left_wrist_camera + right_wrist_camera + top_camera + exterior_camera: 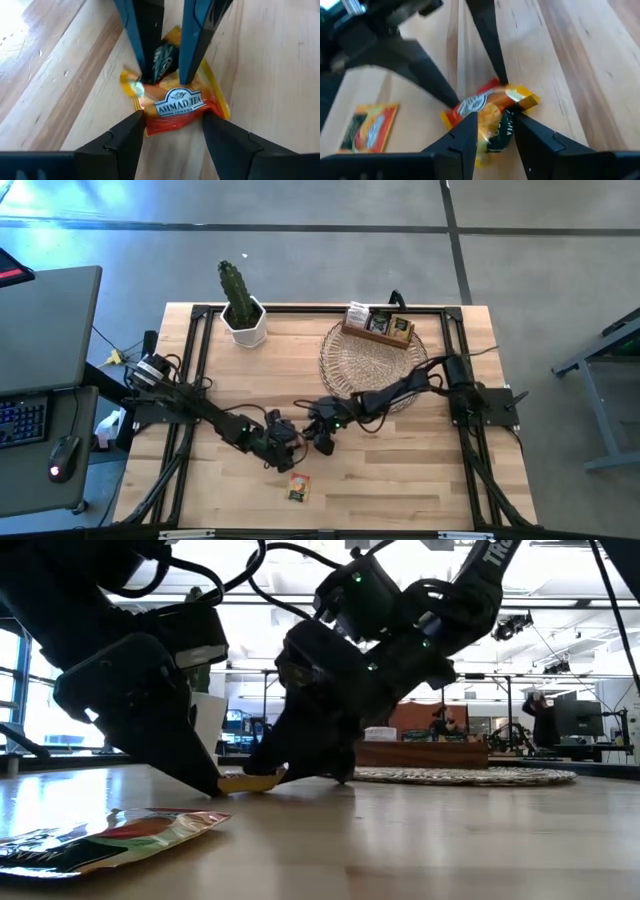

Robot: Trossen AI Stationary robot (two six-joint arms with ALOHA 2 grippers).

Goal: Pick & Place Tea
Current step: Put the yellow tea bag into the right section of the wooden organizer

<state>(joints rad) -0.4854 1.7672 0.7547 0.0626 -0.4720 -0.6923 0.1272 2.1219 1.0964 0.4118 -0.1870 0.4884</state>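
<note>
Bright, even light on the pale counter [400, 470] seen from above, bluish glare on the floor [60, 230] at upper left, arms backlit to near silhouettes against bright ceiling lights in the low view, near sachet [100, 838] soft and out of focus, right wrist view motion-blurred.

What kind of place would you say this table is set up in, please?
Probably a robotics lab or open workshop: concrete floor around the table, a desk with keyboard beside it, and monitors and workbenches behind under ceiling lights.

Black cabled arms, tapered dark fingers [195, 45]
</note>
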